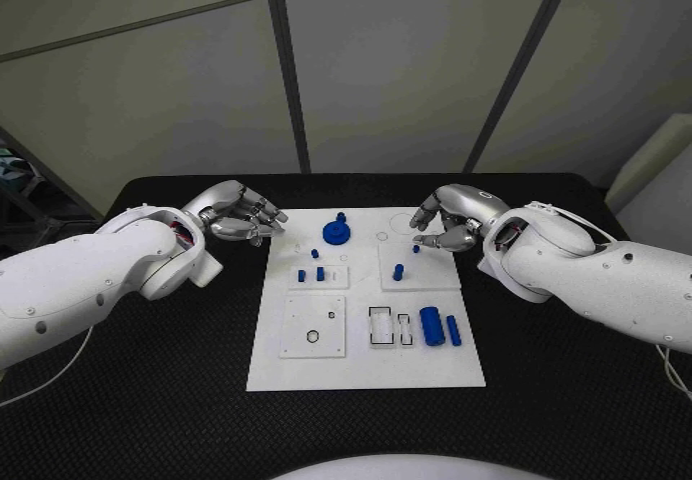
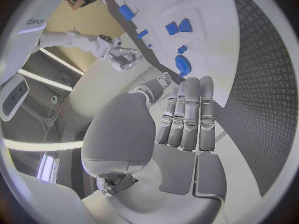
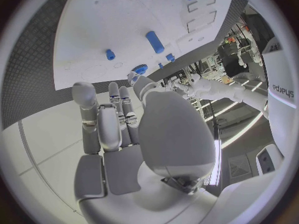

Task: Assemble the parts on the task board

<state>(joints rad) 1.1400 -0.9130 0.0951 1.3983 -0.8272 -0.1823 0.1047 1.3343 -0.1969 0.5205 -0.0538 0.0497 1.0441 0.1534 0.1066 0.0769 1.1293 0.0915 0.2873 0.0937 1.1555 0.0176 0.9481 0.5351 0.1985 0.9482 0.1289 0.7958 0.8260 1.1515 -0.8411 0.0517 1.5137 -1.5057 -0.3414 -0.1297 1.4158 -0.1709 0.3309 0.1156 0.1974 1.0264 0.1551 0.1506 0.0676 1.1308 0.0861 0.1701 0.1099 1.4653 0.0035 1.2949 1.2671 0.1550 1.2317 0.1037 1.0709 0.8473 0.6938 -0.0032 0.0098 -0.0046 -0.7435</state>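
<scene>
We log the task board (image 1: 366,372) between both hands, blue parts (image 1: 335,234) on it. Left hand (image 1: 241,213): fingers curled, nothing held. Right hand (image 1: 449,219): fingers curled, nothing held.

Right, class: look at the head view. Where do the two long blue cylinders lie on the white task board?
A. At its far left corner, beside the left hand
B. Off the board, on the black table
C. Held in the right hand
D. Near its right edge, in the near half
D: the two long blue cylinders lie side by side near the right edge of the task board, in its near half, and neither hand touches them.
</scene>
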